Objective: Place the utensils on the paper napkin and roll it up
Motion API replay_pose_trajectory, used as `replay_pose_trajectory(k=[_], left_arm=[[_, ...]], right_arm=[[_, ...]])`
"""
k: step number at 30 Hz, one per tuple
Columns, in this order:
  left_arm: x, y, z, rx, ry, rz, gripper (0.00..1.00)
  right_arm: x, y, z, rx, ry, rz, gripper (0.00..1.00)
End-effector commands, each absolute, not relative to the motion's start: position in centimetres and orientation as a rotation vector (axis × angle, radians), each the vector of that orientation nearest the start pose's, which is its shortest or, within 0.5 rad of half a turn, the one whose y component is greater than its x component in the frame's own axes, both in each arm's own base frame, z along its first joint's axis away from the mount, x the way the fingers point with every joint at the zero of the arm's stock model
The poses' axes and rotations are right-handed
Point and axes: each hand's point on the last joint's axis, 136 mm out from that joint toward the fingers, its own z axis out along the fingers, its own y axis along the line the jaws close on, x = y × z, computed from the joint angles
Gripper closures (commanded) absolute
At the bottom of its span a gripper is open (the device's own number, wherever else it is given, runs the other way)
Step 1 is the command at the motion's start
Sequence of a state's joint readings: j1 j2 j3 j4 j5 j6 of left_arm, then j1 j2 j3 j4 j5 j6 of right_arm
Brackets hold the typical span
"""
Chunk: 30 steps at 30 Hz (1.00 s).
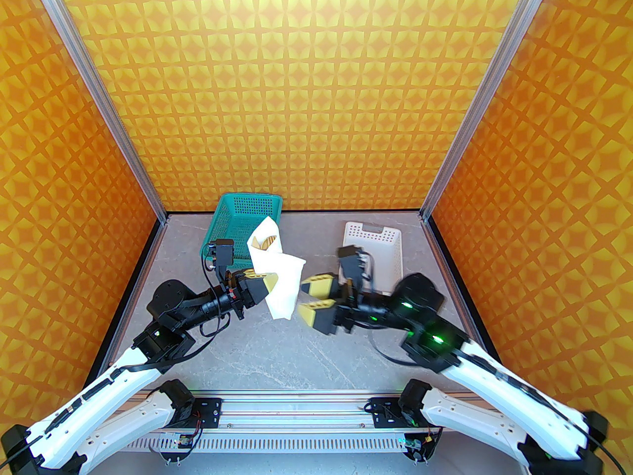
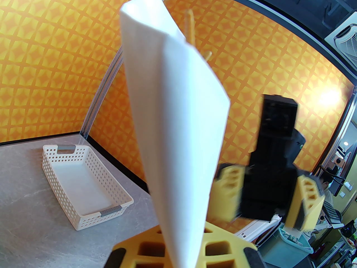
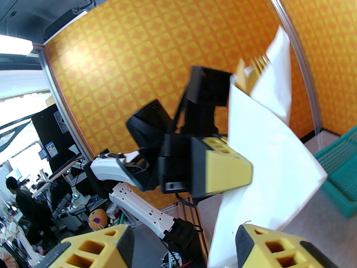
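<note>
We judge the rolling almost done: the left gripper [image 1: 269,282] pinches one thin white paper napkin [image 1: 284,290], a cone held above the grey table [image 1: 277,354], with two tan wooden utensils [image 1: 264,242] peeking out. The right gripper [image 1: 302,300], jaws spread, is just beside; next, tighten the roll. Behind: one green plastic basket [image 1: 247,211], one white perforated basket [image 1: 376,240].

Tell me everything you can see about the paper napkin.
The paper napkin is thin, plain white paper, loosely rolled into a cone-like bundle around the tan wooden utensils, whose ends poke out of its open top. It is held tilted above the table, in front of the green basket in the top view. The left gripper is shut on its lower part. The open right gripper sits close beside it; whether they touch is unclear.
</note>
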<state>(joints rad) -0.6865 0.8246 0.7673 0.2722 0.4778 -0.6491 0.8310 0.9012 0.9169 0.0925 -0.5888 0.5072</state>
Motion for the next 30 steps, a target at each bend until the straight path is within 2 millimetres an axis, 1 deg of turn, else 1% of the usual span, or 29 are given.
replay_pose_trajectory(k=[1,7,13,30], left_arm=[[18.8,-25.5,41.2,0.474,1.434,-1.397,1.00],[18.7,-25.5,41.4,0.474,1.429,-1.399,1.00],[18.7,-25.4,41.4,0.474,1.428,-1.398,1.00],[18.7,-25.5,41.3,0.474,1.431,-1.401,1.00]], right_arm=[[13.7,30.0,42.0,-0.794,1.429,1.523,0.35],[14.8,30.3,40.6,-0.768,1.495,1.468,0.35],[15.5,30.2,39.9,-0.748,1.525,1.430,0.34],[16.4,30.8,39.9,-0.738,1.530,1.404,0.34]])
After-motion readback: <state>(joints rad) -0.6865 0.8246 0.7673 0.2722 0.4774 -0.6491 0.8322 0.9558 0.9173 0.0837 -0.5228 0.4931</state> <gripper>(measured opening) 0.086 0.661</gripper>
